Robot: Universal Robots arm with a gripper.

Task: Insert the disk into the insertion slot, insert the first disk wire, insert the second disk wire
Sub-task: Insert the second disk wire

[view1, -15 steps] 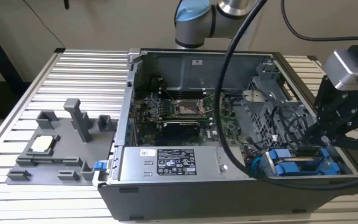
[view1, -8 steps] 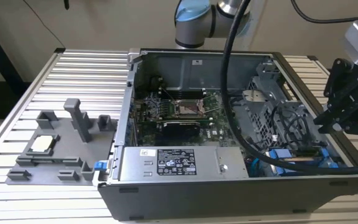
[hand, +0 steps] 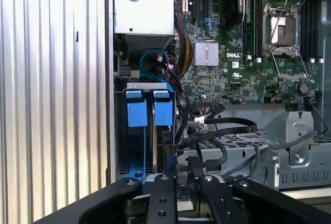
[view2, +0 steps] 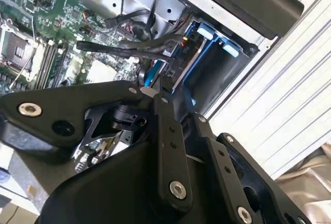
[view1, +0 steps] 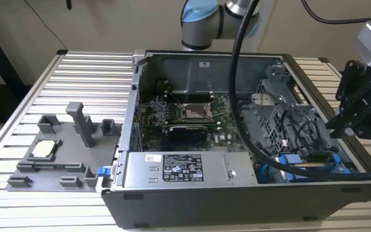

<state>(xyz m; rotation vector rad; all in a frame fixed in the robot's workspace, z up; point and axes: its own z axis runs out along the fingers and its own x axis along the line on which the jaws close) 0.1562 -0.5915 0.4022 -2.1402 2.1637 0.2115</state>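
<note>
The disk (view1: 316,163) sits in the insertion slot (hand: 146,85) at the case's near corner on the exterior view's right. Its blue carrier tabs (hand: 163,114) stick out of the bay. A black wire with a connector (hand: 170,149) reaches the disk's end, and that connector (view2: 173,53) lies against the blue carrier in the second wrist view. A flat black cable (hand: 227,125) loops beside it. My gripper (view1: 341,131) hovers above the case's wall on the exterior view's right, over the bay. In both wrist views its fingers (hand: 163,198) stand close together, slightly open. I see nothing held.
The open computer case holds a green motherboard (view1: 195,113), a power supply (view1: 188,169) and a perforated grey bracket (hand: 248,146). The arm's thick black cable (view1: 240,96) hangs across the case. A grey fixture (view1: 56,154) stands on the ribbed table at the exterior view's left.
</note>
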